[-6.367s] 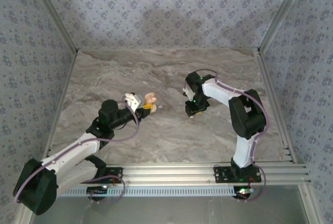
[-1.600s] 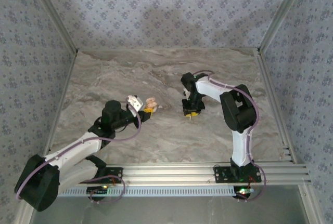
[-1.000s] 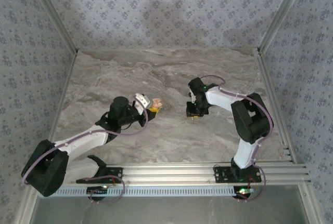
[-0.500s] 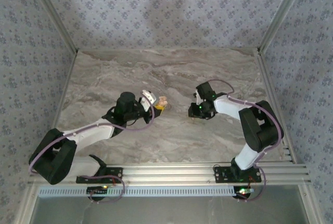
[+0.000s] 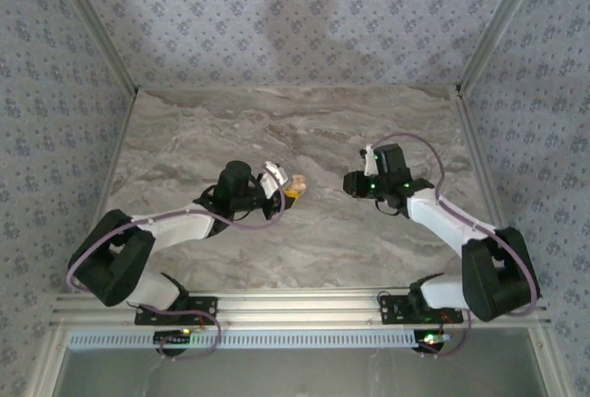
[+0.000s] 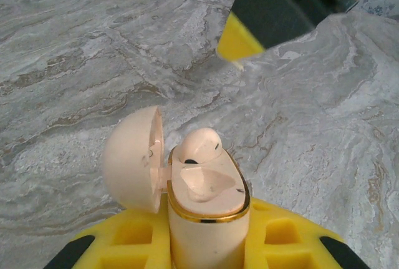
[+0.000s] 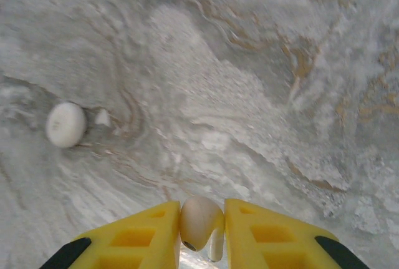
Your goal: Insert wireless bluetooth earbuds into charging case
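No legible text or labels

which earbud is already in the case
The earbud seated in the open case held by the left tool. The other earbud is pinched in the right tool.

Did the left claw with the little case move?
Yes. The left gripper, holding the charging case, went right, farther from the table's left rail.
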Tool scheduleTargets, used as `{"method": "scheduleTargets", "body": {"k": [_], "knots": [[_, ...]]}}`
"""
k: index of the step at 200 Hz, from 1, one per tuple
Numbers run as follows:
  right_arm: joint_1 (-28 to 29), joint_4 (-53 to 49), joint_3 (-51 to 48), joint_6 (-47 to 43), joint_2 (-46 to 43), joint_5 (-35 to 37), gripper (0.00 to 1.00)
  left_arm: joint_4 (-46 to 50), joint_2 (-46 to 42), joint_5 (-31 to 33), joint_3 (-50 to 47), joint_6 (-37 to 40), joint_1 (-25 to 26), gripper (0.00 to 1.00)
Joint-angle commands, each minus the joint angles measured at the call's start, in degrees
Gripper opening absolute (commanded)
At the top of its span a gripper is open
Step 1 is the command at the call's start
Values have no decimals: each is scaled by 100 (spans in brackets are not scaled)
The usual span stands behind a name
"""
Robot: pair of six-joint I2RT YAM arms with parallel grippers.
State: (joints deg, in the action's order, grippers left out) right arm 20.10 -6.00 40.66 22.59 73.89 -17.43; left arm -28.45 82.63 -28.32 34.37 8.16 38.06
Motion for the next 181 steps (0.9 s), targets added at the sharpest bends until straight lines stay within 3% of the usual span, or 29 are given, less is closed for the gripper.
{"method": "scheduleTargets", "body": {"k": [1, 63, 181], "knots": [[-16, 501, -178, -167, -493, -393, 26, -465, 237, -183, 256, 111, 120, 12], [70, 1507, -507, -13, -1246, -967, 27, -1224, 893, -37, 549, -167, 442, 12], [339, 2607, -897, 377, -1453, -1214, 28, -1975, 1334, 54, 806, -602, 651, 12]]}}
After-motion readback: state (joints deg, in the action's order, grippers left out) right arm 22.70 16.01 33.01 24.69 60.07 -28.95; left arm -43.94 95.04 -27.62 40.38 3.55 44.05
